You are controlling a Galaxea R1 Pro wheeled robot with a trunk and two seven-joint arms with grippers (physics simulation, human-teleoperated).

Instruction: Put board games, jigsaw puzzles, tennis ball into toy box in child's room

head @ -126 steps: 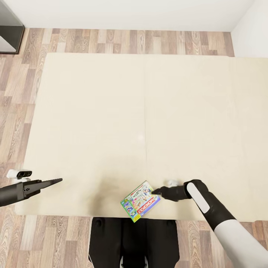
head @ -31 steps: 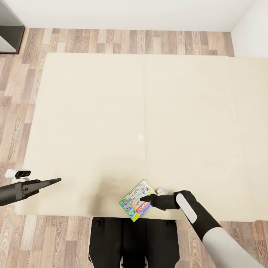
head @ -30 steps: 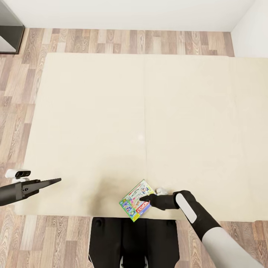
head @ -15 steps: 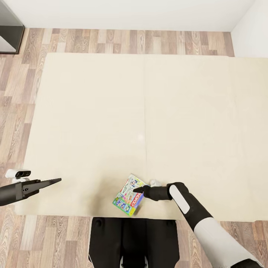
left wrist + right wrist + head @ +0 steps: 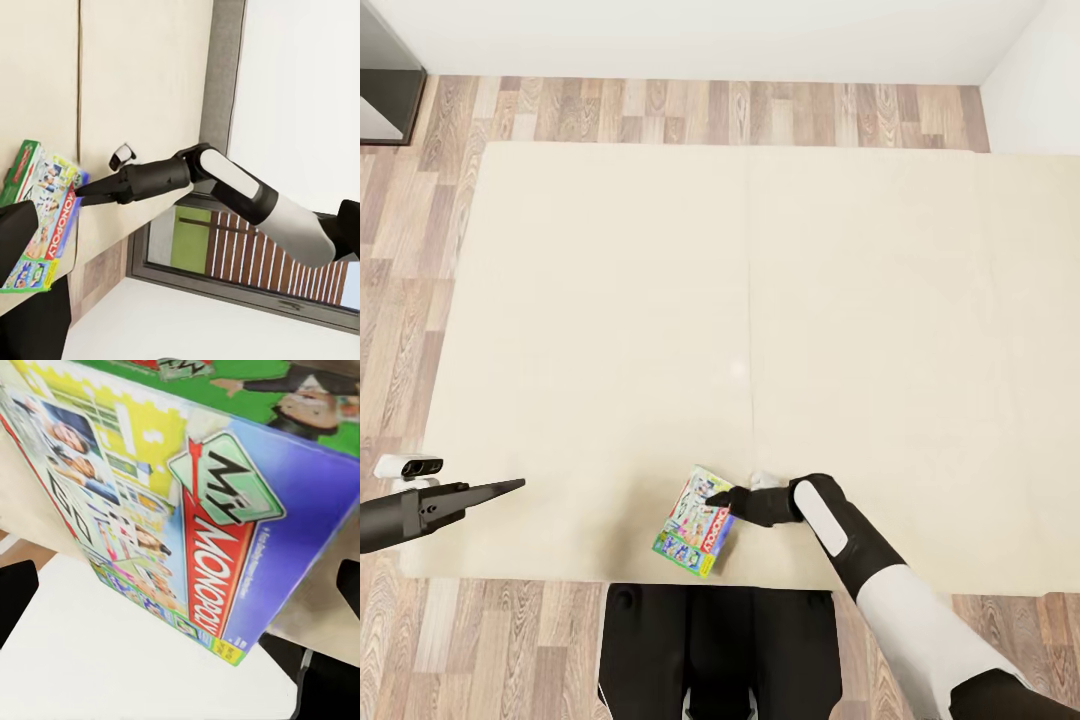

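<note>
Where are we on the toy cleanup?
Early. Nothing visibly done: the Monopoly board game is tilted up near the front edge of the bed. In hand: the right gripper sits at its edge, grip state unclear. The left gripper hovers unused. Left: grasp it, carry it to the toy box.

"My MONOPOLY" logo on the board game box [image 5: 187,502] lid

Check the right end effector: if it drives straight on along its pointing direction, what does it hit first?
The Monopoly box. The right end effector points along the bed with its tips already at the box's near edge, so contact is essentially immediate; whether they already touch isn't clear.
</note>
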